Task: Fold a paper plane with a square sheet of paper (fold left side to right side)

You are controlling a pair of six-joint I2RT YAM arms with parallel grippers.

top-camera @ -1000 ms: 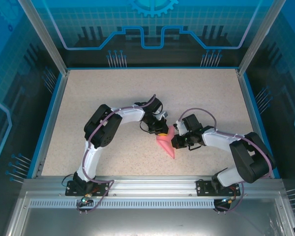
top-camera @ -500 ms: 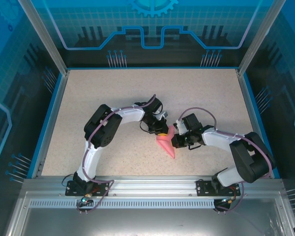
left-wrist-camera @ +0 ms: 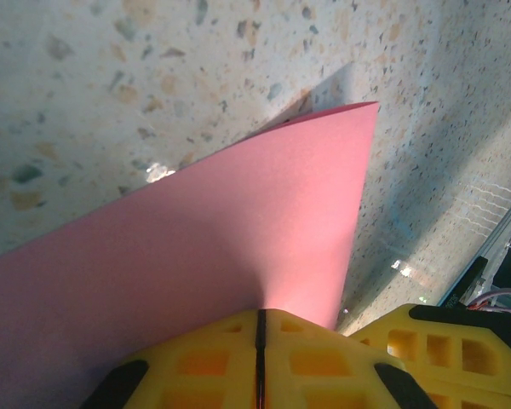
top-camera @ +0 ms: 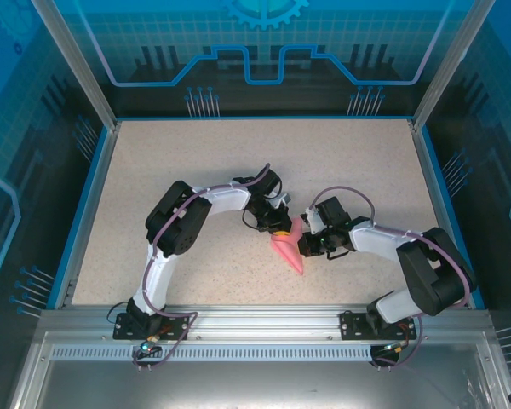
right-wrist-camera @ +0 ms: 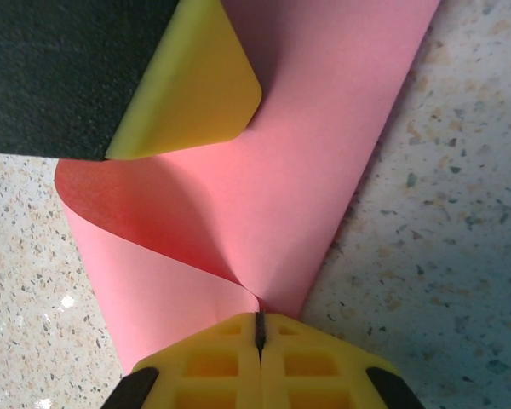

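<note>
The square sheet of paper [top-camera: 288, 254] is salmon pink and lies mid-table, bent over on itself into a wedge whose tip points toward the near edge. My left gripper [top-camera: 283, 230] is shut on its upper edge. In the left wrist view the yellow jaws [left-wrist-camera: 260, 317] meet on the pink sheet [left-wrist-camera: 196, 247]. My right gripper [top-camera: 304, 245] pinches the sheet from the right. In the right wrist view its jaws [right-wrist-camera: 258, 319] are shut where the curled paper [right-wrist-camera: 324, 128] comes together, and a yellow left fingertip [right-wrist-camera: 196, 85] presses on the sheet above.
The speckled beige table [top-camera: 196, 162] has a raised blue rim [top-camera: 92, 204] on three sides and metal posts at the back corners. An aluminium rail [top-camera: 264, 319] carrying both arm bases runs along the near edge. The two wrists stand close together.
My right gripper has edged slightly left toward the left one, drawing the paper a little narrower. The left arm has not visibly moved.
</note>
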